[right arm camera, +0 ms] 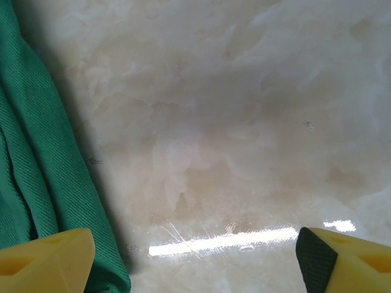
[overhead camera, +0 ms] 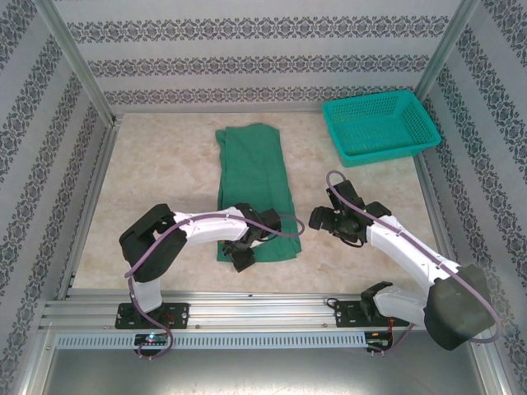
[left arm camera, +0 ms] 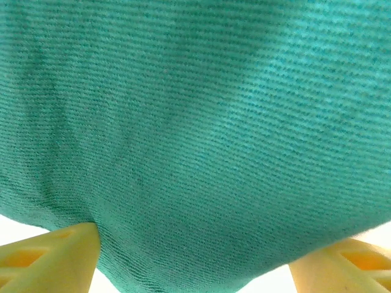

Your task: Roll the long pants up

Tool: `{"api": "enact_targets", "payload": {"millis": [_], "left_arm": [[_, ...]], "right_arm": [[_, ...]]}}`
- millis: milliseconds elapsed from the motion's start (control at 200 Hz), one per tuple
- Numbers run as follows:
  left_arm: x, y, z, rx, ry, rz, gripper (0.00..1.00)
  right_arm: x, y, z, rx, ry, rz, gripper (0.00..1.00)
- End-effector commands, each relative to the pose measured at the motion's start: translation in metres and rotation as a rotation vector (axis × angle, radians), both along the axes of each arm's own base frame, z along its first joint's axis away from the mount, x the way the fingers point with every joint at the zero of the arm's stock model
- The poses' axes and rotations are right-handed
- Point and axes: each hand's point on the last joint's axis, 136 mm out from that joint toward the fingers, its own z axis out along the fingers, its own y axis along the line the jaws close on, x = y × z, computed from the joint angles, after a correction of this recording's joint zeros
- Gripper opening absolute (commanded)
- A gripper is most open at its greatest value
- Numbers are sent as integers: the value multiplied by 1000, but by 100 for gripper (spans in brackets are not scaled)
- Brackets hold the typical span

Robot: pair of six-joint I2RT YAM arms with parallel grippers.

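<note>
Long pants: the dark green soft fabric long pants (overhead camera: 251, 185) lie flat on the pale marbled counter (overhead camera: 165, 189), well to the left of the teal plastic mesh basket (overhead camera: 333, 123). They form one long narrow strip, apparently with one leg folded over the other. The far end is about level with the basket and the other end reaches toward the arm bases.

Roll so far: none can be seen. The strip is flat along its whole length, with no curl or bundle at either end.

Left gripper (overhead camera: 244, 255): it sits low over the end of the pants farthest from the basket. Its jaws are spread wide. In the wrist view the yellow fingertips (left arm camera: 55, 259) stand on either side of the fabric's edge, and green cloth fills the space between them. No pinch is visible.

Right gripper (overhead camera: 317, 220): it is over bare counter on the basket side of the pants, just beside their edge near that same end. Its jaws are spread and hold nothing.

Done: probably only the laying out and lengthwise fold.

Left to do: judging by this, nearly everything. The near end has to be gripped and turned over, then rolled toward the far end until the whole strip is wound up.

Stage: the very start of rolling, with the arms placed for a first grip.
</note>
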Motion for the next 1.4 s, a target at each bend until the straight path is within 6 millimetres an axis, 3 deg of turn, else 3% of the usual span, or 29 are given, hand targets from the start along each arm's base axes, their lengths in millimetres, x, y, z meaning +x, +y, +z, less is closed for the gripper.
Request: {"api": "enact_targets", "payload": {"millis": [0,85,125,145,185,230,320,405,550,629,764,814,944,1004,1169,1399], "left_arm": [[-2,-6,-10,-37,26,-4,80],[0,-6,-12,-30,25,-7,76],[0,-5,-14,-18,25,-9,68],[0,-5,-16,-15,36,-11,61],[-1,-6,-21,-7,56,-16,33],[1,-6,-23,7,66,-3,13],[0,-9,-21,-11,92,24,3],[-6,-25,-5,-78,144,53,4],[-5,-60,44,-201,192,110,9],[-3,-68,61,-214,216,143,9],[-6,-71,71,-228,286,195,11],[-6,-70,72,-228,300,208,11],[-3,-64,71,-199,319,231,12],[0,-63,72,-202,319,241,12],[6,-67,78,-233,306,265,12],[7,-75,78,-289,308,292,11]], "right_arm": [[-3,-6,-3,-4,11,-25,87],[-2,-5,-3,1,8,-27,87],[-1,-4,-4,4,9,-27,87],[-1,-4,-4,5,10,-28,87],[-1,-3,-5,9,12,-30,87],[-1,-3,-6,11,11,-30,86],[-2,-3,-7,8,14,-23,85],[-4,-4,-7,-3,18,-20,85],[-2,-4,-1,-6,5,-9,82],[1,-3,7,3,-18,-7,78],[3,1,19,39,-66,14,51],[2,3,23,49,-71,28,46],[-9,16,29,134,-49,61,64],[-16,24,25,196,-21,55,79],[-27,51,7,372,22,33,82],[-34,78,-13,370,79,65,81]]}}
